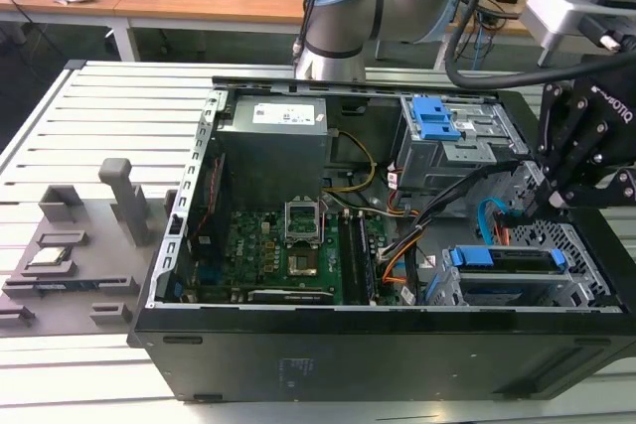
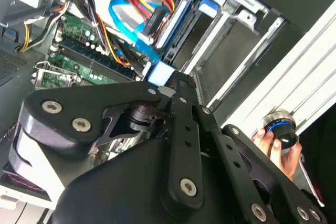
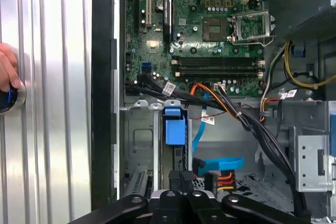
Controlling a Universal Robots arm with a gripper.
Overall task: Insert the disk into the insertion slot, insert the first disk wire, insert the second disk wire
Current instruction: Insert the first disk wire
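Pincer (image 1: pixel 539 204) is inside the case (image 1: pixel 397 345), at the exterior view's right, above the drive cages. My fingers are pressed close, at the end of the disk.

Disk (image 1: pixel 507 261) sits in the slot (image 1: pixel 578 241), its blue frame showing at both ends. One narrow end faces the board (image 3: pixel 210 35). In the first wrist view my pincer hangs just beside the disk's edge, with the blue wire looping next to it.

Black plug with red and yellow leads (image 2: pixel 155 24) is close by the disk. Seated or loose, I cannot tell.

A hand (image 2: pixel 275 148) rests on a blue-ringed knob (image 2: pixel 279 125) outside the case, on the ribbed table (image 1: pixel 99 116).
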